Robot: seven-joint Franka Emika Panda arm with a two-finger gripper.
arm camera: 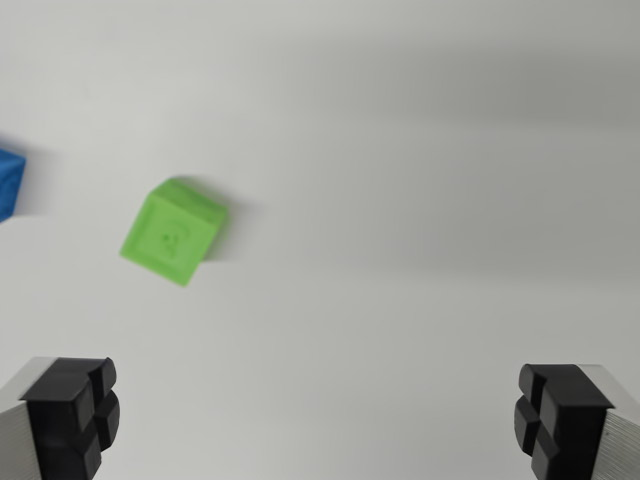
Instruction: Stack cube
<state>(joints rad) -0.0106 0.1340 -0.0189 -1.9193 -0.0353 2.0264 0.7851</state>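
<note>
A green cube (174,232) lies on the white surface at the wrist view's left, turned at an angle, with a faint mark embossed on its top face. A blue cube (10,183) shows only partly at the left edge, cut off by the frame. My gripper (318,420) is open, its two black fingertips (72,415) at the bottom corners, wide apart with nothing between them. Both cubes sit beyond the fingers and to the left, clear of them.
The white tabletop (420,200) fills the view, with soft grey shadow bands across its upper and middle parts.
</note>
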